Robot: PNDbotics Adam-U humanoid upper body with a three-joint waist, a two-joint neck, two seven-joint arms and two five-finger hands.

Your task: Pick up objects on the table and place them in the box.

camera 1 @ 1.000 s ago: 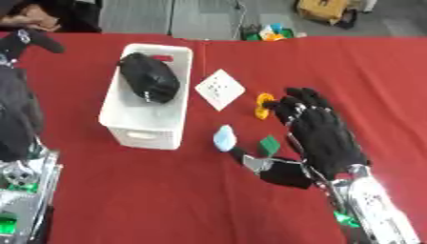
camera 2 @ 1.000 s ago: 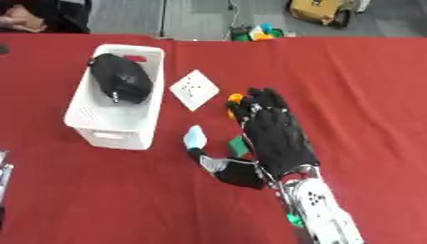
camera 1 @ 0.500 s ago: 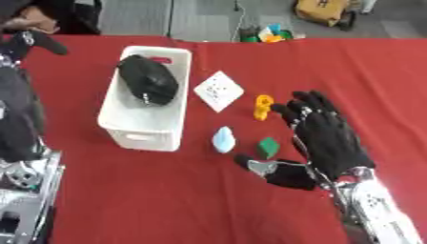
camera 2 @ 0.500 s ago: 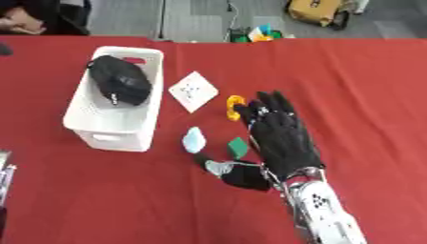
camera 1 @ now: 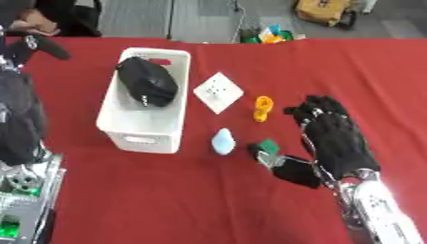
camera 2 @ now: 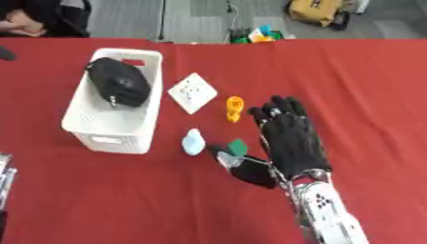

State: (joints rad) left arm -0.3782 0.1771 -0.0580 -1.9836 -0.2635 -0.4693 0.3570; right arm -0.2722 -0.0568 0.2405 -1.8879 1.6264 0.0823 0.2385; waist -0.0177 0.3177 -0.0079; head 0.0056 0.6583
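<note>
A white slotted box [camera 1: 140,128] stands at the left of the frame on the red table [camera 1: 167,200], and a black pouch [camera 1: 147,86] already lies inside it. Right of the box lie a white square card [camera 1: 218,92], an orange object [camera 1: 263,108], a pale blue object [camera 1: 223,142] and a small green piece [camera 1: 268,146]. The right hand [camera 1: 333,138] hovers palm-down at lower right, fingers straight and released, its thumb just beside the green piece, while the left arm [camera 1: 21,119] shows at the left edge, its hand state cannot be told.
</note>
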